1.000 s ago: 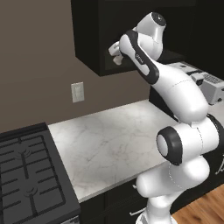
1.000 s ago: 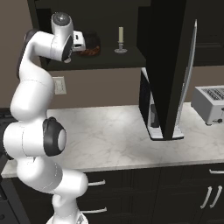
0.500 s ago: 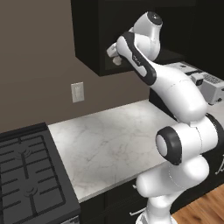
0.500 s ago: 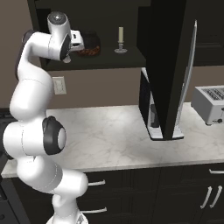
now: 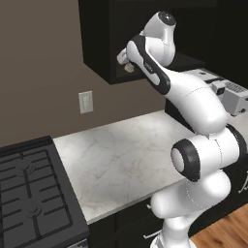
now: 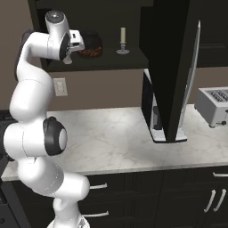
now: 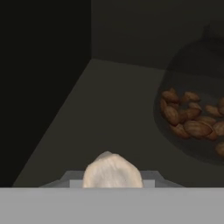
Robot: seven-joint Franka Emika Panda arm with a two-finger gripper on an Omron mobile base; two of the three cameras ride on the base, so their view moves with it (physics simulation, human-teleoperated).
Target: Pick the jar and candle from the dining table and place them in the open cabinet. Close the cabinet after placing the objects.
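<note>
Just ahead of the gripper [image 6: 80, 43] and a little to one side, the jar [image 6: 90, 45] stands on the shelf of the open cabinet [image 6: 102, 62], free of the jaws, which are apart with a pale, beige object between them. Beyond the jar stands the candle [image 6: 123, 41], so both look delivered; the door [image 6: 173, 71] hangs open, awaiting closing.

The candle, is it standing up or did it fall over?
Standing up. The candle points straight up on its little holder, on the cabinet shelf, to the right of the jar and apart from it.
</note>
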